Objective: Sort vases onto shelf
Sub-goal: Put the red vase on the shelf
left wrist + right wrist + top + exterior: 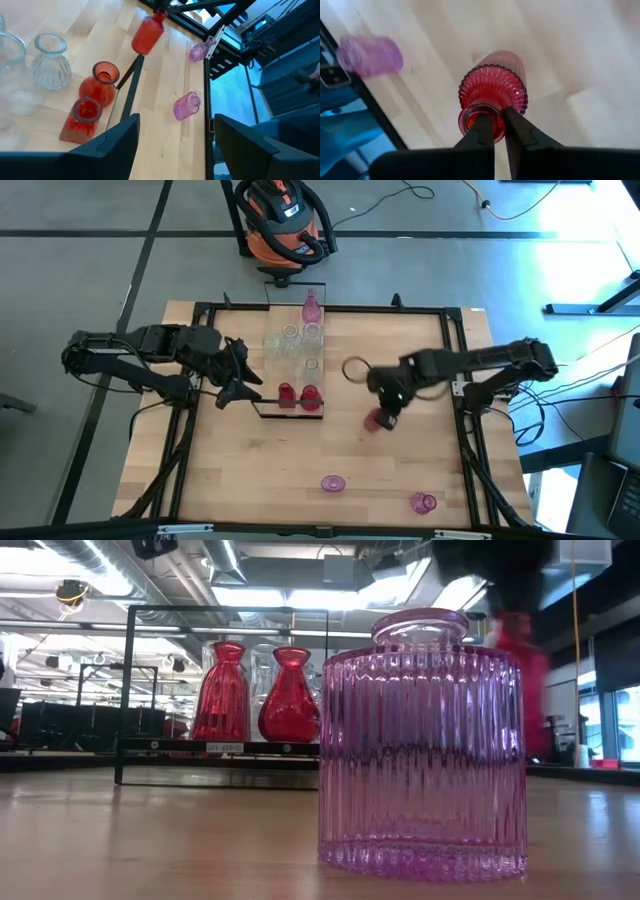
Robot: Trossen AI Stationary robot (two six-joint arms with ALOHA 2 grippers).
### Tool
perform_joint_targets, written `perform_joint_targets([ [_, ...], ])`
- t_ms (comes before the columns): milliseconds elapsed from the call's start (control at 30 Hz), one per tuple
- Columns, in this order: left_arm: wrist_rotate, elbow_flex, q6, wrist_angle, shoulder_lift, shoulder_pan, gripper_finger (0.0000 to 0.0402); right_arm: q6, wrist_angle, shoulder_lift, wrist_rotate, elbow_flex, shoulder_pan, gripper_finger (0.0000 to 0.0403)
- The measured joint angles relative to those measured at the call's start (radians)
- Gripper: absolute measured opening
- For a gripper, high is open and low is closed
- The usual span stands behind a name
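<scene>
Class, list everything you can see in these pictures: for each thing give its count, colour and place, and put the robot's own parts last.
Red vases on shelf: two, red, near end of the plank.
Clear vases: several, exact count unclear, mid-shelf.
Pink vase on shelf: one, pink, far end.
Held vase: one, red, gripped at its rim.
Loose pink vases: two, pink, near table edge; both stand upright.
Shelf: one, light wood, black frame.
Table: one, light wood.
Vacuum cleaner: one, orange and black, on the floor.
Left gripper: open, beside the shelf.
Right gripper: shut on the held vase.
</scene>
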Motion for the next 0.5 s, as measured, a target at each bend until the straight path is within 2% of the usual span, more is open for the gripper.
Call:
perform_joint_targets([
  [300, 0.000, 0.000, 0.038, -0.016, 0.000, 0.000, 0.0247, -0.290, -0.269, 0.339, 0.095, 0.523, -0.134, 0.0002],
  [500, 0.000, 0.000, 0.040, -0.032, -0.010, 0.000, 0.0247, -0.365, -0.327, 0.538, 0.089, 0.742, -0.140, 0.0001],
])
